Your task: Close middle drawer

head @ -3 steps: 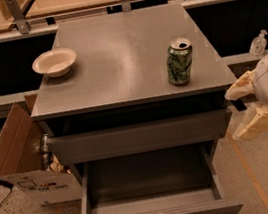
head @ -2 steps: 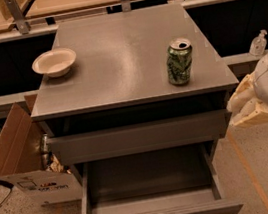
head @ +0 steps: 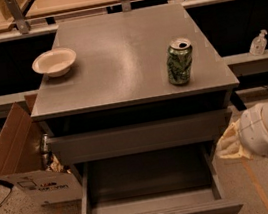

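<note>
Grey cabinet top [head: 125, 49] carrying a white bowl [head: 54, 62] and a green can [head: 179, 62]; middle drawer [head: 148, 180] open below.
I see the middle drawer pulled well out beneath the upper drawer front [head: 139, 137], grey interior exposed. The gripper [head: 229, 143] sits low at right, just beside the drawer's right wall; it is closed. A cardboard box [head: 14, 148] stands left.

cabinet [head: 116, 56]: matte grey | can [head: 179, 62]: glossy metal | box [head: 10, 149]: cardboard | end effector [head: 231, 144] (right of cabinet): smooth cream plastic

Grey middle drawer [head: 151, 202] pulled wide open; gripper [head: 230, 146] just right.
</note>
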Tool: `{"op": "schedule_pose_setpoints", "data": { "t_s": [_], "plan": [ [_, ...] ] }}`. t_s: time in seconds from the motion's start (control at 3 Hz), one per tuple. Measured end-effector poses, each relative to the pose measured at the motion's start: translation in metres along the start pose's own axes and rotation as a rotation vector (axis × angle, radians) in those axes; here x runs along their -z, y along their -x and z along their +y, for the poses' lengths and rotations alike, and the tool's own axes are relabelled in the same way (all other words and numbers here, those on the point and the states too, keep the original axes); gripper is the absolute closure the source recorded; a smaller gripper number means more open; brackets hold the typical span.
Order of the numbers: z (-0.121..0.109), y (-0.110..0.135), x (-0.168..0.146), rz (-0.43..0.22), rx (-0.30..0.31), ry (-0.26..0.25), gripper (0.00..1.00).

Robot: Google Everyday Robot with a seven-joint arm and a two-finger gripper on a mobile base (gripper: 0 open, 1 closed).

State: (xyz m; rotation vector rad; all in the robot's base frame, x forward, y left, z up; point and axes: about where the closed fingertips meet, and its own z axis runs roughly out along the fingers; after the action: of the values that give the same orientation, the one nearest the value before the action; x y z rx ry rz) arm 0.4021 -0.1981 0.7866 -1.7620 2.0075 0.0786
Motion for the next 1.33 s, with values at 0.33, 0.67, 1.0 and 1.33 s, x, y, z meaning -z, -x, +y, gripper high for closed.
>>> {"op": "schedule_pose_setpoints", "data": {
  "t_s": [0.33, 0.67, 1.0, 1.33],
  "plan": [
    [-0.002, -0.005, -0.011, 0.0, 0.051, -0.046, 1.0],
    [-0.003, -0.004, -0.01, 0.0, 0.049, -0.048, 1.0],
    [0.018, -0.008, -0.056, -0.014, 0.066, 0.065, 1.0],
    [0.058, -0.018, -0.12, -0.058, 0.081, 0.213, 1.0]
  ]
}}
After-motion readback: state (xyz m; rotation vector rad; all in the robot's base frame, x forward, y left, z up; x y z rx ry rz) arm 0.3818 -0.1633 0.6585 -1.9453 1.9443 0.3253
